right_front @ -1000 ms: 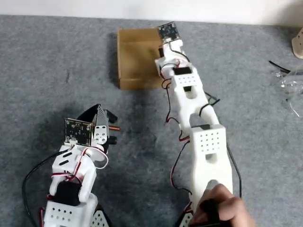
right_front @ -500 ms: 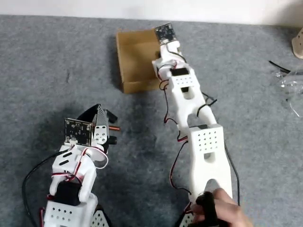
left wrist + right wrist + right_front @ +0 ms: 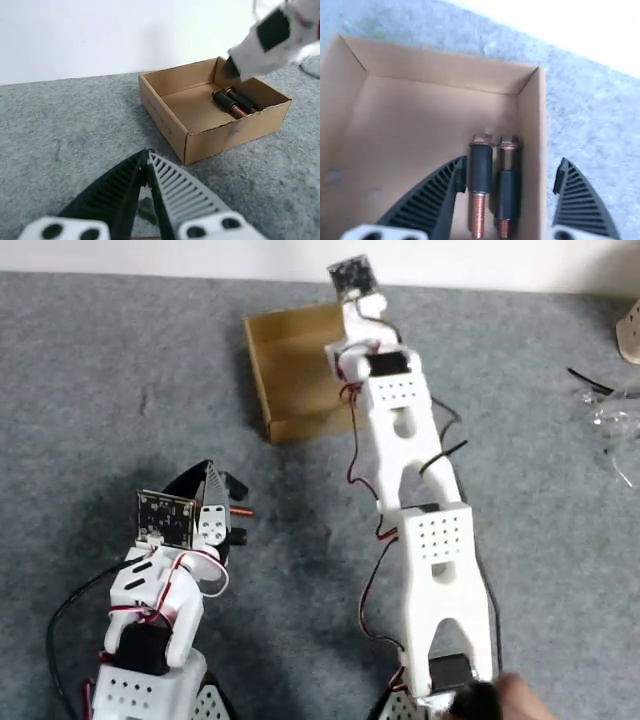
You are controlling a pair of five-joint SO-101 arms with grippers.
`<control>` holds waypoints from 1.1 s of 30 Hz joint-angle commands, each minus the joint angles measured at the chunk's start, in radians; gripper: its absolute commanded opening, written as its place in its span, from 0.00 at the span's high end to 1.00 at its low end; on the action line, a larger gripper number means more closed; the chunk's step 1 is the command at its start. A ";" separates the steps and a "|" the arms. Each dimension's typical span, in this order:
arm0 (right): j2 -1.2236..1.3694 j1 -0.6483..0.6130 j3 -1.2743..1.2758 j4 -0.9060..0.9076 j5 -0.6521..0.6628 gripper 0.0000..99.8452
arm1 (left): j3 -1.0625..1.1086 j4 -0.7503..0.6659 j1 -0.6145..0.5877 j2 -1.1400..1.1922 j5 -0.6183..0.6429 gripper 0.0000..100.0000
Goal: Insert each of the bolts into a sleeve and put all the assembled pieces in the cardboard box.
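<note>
- R gripper (image 3: 514, 167): jaws spread wide, holding nothing, hanging over the cardboard box (image 3: 440, 65) w/ one jaw past the box's side wall.
- Below it, on the box floor: one sleeved bolt (image 3: 481, 180) and a second sleeved bolt (image 3: 506, 192), lying side by side and parallel. Heads point the same way, and the second is right by that box wall.
- L gripper (image 3: 148, 157): jaws closed tip to tip, nothing btwn them, well apart from the box, facing an outer wall.
- Box sits open-topped on grey mat (image 3: 120, 360).
</note>
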 commanded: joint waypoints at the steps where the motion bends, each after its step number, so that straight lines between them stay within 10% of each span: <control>1: -0.036 -0.004 -0.219 0.147 -0.055 0.74 | -0.004 -0.021 -0.004 -0.004 -0.006 0.99; 12: -0.054 -0.044 -0.774 0.599 -0.091 0.74 | 0.007 -0.035 -0.005 -0.004 -0.006 0.99; 33: -0.570 -0.065 -0.722 0.840 -0.098 0.74 | 0.015 -0.035 -0.007 -0.007 -0.006 0.99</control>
